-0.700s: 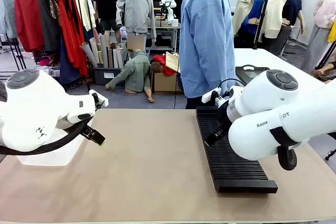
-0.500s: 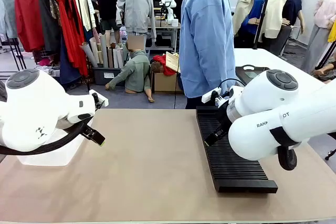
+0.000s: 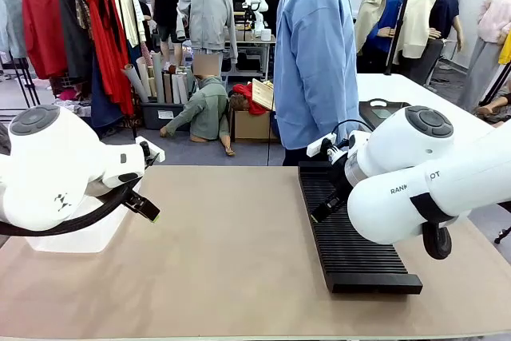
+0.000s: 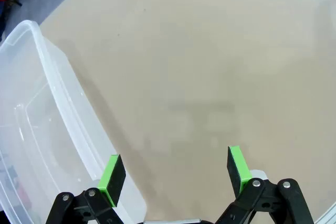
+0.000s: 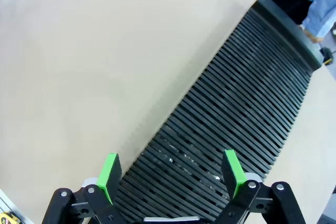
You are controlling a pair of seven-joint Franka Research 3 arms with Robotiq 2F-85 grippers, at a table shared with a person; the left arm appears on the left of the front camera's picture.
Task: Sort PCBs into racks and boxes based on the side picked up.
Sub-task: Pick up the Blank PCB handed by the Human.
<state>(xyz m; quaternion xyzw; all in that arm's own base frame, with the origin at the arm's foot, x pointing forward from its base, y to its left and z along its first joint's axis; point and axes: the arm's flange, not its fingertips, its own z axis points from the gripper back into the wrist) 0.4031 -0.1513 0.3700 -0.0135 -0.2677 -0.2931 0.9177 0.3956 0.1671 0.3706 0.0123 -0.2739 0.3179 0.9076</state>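
Two white arms hang over the tan table (image 3: 231,261), one at each side of the front view. The left arm (image 3: 56,165) fills the left edge. Under it, at the lower left, sits the clear tub (image 3: 76,239), partly hidden by the arm. The right arm (image 3: 423,173) comes in from the right, above the black rack (image 3: 351,245). The rack lies lengthwise on the right half of the table, one short end toward the camera. Its other end points at the person (image 3: 315,61) in a blue shirt, who stands at the far edge just behind it.

From the left wrist, the left pincer (image 4: 175,174) is released, its green pads (image 4: 112,178) spread wide with nothing between them. The tub (image 4: 47,124) takes the left of that frame, its rounded rim running from the upper left down to the bottom. One pad hangs over that rim, the other over bare table to the right.

From the right wrist, the right pincer (image 5: 171,174) is likewise released and holds nothing. The rack (image 5: 241,98) slants from the bottom middle up to the upper right, its fine slots side by side. The pad at the left sits over the rack's edge where it meets the table, the pad at the right over the slots. The person's blue cloth and dark trousers show in the upper right corner.
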